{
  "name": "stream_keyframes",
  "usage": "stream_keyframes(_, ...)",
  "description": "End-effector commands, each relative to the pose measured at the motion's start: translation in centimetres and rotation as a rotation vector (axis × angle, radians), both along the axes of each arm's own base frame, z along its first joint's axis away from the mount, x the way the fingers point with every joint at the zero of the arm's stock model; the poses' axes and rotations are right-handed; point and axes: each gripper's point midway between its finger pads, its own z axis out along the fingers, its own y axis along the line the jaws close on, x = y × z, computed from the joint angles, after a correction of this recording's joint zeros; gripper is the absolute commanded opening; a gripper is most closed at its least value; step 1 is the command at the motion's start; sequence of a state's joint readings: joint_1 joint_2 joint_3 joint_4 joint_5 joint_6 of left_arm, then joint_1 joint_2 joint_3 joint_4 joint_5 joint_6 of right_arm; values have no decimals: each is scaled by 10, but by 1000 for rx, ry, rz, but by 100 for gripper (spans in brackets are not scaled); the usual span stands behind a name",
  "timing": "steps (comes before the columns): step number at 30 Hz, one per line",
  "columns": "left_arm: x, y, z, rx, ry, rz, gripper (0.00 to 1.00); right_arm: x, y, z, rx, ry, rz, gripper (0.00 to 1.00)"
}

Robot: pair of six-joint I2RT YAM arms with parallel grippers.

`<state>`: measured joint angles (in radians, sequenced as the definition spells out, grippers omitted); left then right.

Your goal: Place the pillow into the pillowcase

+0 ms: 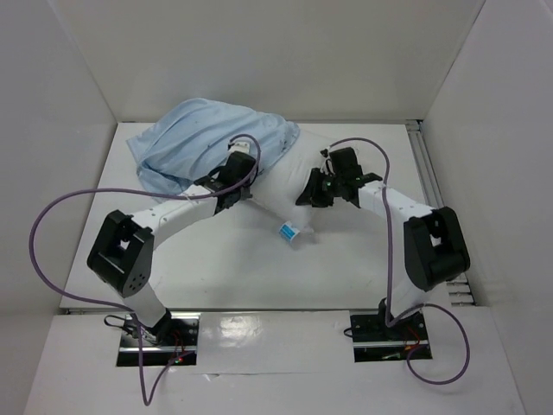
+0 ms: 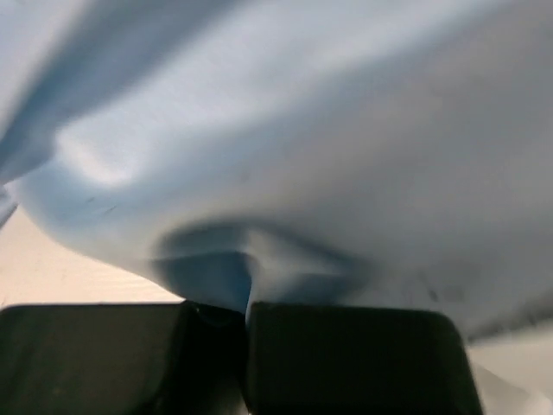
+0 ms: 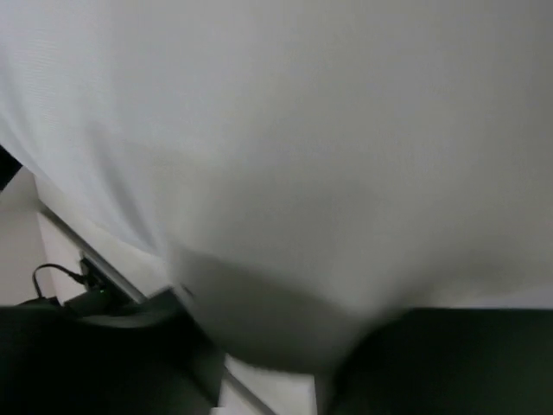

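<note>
Left gripper (image 2: 246,311) is pinched down tight on a little fold of the pillowcase (image 2: 302,130). In the left wrist view the two black fingers (image 2: 346,354) are basically touching, with blue cloth puckered up between them. From the top, that gripper (image 1: 227,199) sits at the near edge of the pillowcase (image 1: 203,138), which lies bunched and wrinkly toward the back left of the table (image 1: 242,268). Right gripper (image 3: 272,346) has a fat wad of the pillow (image 3: 302,130) sitting between its jaws, so it's partly apart but looks clamped on it, though that view is pretty blurry. In the top view, the right gripper (image 1: 311,192) is at the pillow's (image 1: 275,186) right side. The pillow's far left end is tucked in under the blue cloth, the rest sticks out toward the middle, and its tag (image 1: 289,231) points at the arm bases.
</note>
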<state>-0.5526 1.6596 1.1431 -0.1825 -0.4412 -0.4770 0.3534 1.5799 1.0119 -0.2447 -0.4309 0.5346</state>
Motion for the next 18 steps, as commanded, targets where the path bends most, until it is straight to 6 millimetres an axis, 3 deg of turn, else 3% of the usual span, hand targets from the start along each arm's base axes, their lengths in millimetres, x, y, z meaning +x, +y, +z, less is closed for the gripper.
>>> stream_keyframes(1, -12, -100, 89, -222, -78, -284, 0, 59, 34, 59, 109, -189, 32, 19)
stream_keyframes(2, -9, -124, 134, -290, -140, -344, 0, 69, 39, 70, 127, -206, 24, 10)
stream_keyframes(4, -23, -168, 163, -345, -151, -474, 0, 84, 45, 94, 159, -254, 15, 0)
stream_keyframes(5, -35, -186, 177, -388, -134, -555, 0, 88, 47, 102, 189, -264, -3, 0)
stream_keyframes(6, -39, -202, 218, -444, -194, -609, 0, 92, 45, 104, 211, -267, -18, 0)
stream_keyframes(9, -62, -233, 250, -543, -194, -761, 0, 91, 40, 97, 279, -231, -64, 0)
stream_keyframes(10, -66, -235, 267, -575, -215, -783, 0, 85, 34, 88, 296, -202, -77, 0)
stream_keyframes(13, -59, -224, 280, -617, -213, -793, 0, 84, 18, 97, 320, -231, -105, 0)
stream_keyframes(14, -51, -214, 285, -619, -220, -778, 0, 81, 12, 109, 322, -257, -103, 0)
stream_keyframes(16, -56, -201, 308, -638, -245, -794, 0, 72, 2, 113, 277, -277, -78, 0)
stream_keyframes(17, -60, -192, 324, -644, -257, -797, 0, 63, 1, 133, 274, -324, -44, 0)
stream_keyframes(18, -64, -190, 331, -645, -259, -798, 0, 54, -7, 131, 219, -331, -6, 0)
